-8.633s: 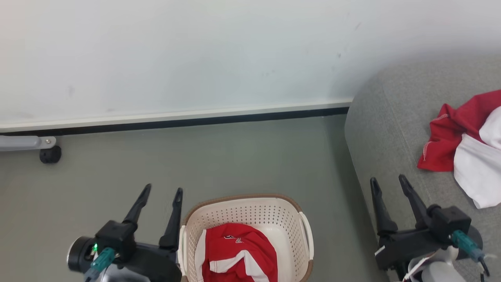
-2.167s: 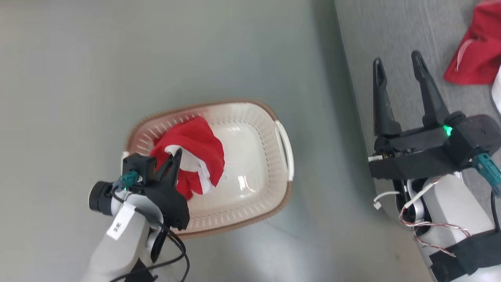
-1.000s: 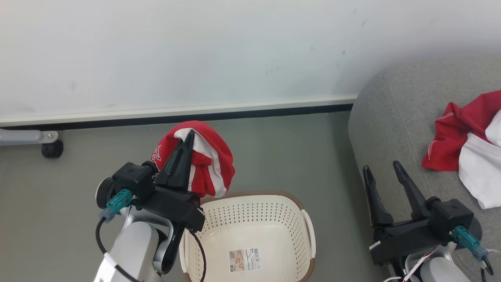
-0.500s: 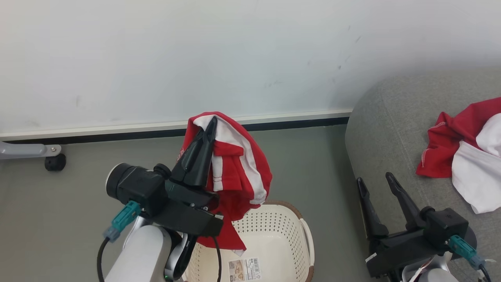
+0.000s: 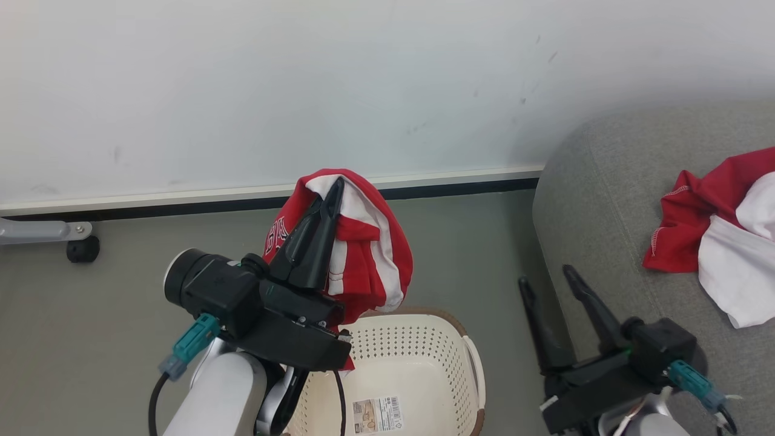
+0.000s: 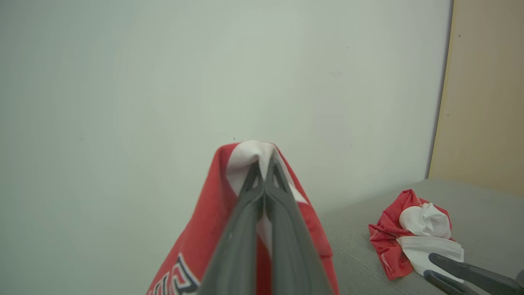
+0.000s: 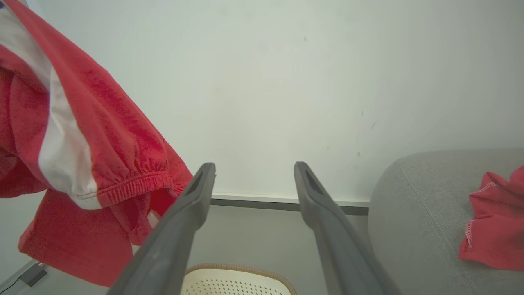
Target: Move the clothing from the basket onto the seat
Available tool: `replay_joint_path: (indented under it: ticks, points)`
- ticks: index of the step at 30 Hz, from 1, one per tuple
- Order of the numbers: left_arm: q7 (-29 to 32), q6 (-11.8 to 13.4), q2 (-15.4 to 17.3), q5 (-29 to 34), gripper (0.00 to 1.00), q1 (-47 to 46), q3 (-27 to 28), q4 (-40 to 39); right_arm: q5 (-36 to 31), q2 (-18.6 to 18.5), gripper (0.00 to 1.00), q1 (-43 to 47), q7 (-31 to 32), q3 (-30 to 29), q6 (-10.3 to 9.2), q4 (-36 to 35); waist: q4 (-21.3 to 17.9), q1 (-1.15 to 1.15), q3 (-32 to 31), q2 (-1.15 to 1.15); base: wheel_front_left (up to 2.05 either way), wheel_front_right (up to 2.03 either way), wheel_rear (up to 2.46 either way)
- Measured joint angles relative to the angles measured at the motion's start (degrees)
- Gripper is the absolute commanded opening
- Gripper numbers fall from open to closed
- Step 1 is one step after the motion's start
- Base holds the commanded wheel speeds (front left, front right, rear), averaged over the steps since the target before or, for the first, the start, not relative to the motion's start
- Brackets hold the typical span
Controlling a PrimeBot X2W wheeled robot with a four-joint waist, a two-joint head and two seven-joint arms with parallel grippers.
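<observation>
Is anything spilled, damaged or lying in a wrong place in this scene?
Nothing stands out. The left gripper is shut on a red and white garment, held up above the basket. The crumpled clothes lie fully on the grey sofa, away from its edge.

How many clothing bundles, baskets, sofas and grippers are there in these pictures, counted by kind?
Clothing bundles: 2, the red-and-white garment in the left gripper and the red-and-white heap on the grey sofa
Baskets: 1, the cream basket
Sofas: 1
Grippers: 2, counting the right gripper
Total: 6
</observation>
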Motion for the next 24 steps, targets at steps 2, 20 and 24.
replay_joint_path:
  ticks: [2, 20, 24]
  points:
    - [0.4, 0.2, 0.1, 0.2, 0.0, 0.1, -0.1, -0.4, 0.0, 0.7, 1.0, -0.9, 0.1, 1.2, 0.59, -0.2, 0.0, 0.0, 0.1, 0.0, 0.0, 0.0, 0.0]
    - [3.3, 0.4, 0.2, 0.3, 0.0, 0.1, -1.6, -1.3, 0.4, 9.3, 1.0, -13.8, 2.9, 14.5, 7.45, 6.6, 1.5, 0.0, 0.4, 0.0, 0.0, 0.0, 0.0]
    - [3.7, 0.4, 0.1, 0.3, 0.0, 0.1, -2.4, -1.6, 0.9, 9.4, 1.0, -16.3, 3.2, 16.6, 8.09, 10.4, 1.8, 0.0, 0.5, 0.0, 0.0, 0.0, 0.0]
